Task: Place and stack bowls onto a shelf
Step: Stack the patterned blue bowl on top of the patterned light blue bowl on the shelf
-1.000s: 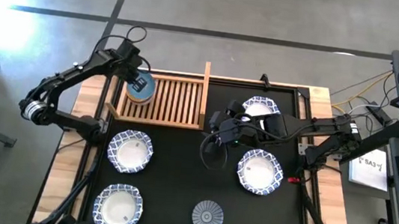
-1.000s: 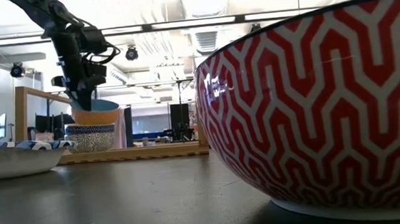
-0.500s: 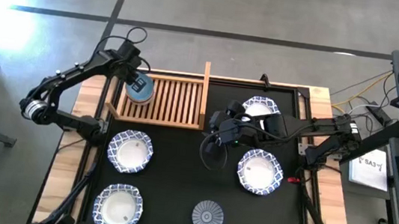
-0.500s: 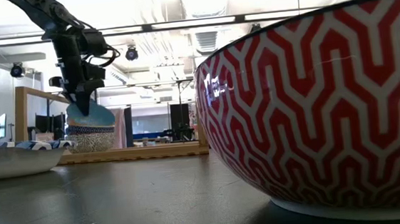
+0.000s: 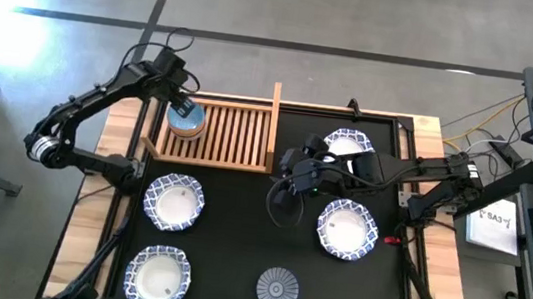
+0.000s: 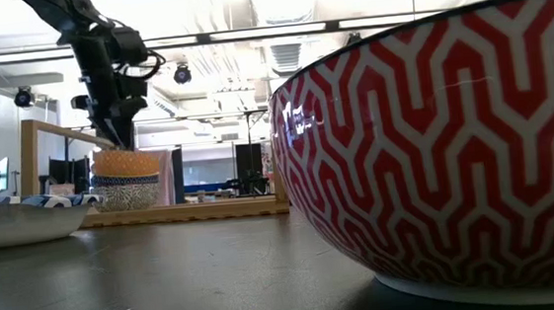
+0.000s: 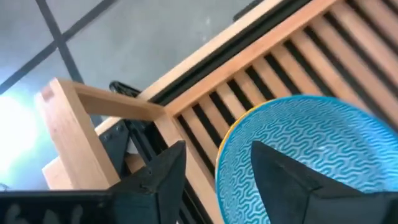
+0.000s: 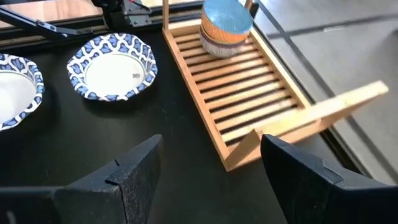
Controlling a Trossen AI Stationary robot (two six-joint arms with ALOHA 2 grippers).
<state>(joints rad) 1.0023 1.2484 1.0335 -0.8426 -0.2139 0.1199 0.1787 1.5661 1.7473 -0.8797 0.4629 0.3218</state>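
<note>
- the light blue bowl [image 7: 311, 155], tilted in the left gripper's [image 6: 112, 138] hold half a second ago, now sits level in the speckled bowl [image 6: 125, 164] on the shelf [image 5: 233, 136].
- the left gripper has let go, its fingers parted, but is still down at the bowl's rim.

Overall light: bright and even, from overhead room fixtures.
Low view: ceiling lights [image 6: 181, 73] glow against a washed-out white ceiling; the red bowl [image 6: 435, 152] looms huge and close, a small glint on its side.
High view: pale glare on the concrete floor [image 5: 7, 40] at far left; the black mat [image 5: 238, 227] reads flat, shadows faint.
Left wrist view: fingers [image 7: 283, 171] soft, out of focus; the light blue bowl [image 7: 311, 143] crisp.
Right wrist view: near fingers [image 8: 124, 177] blurred.
</note>
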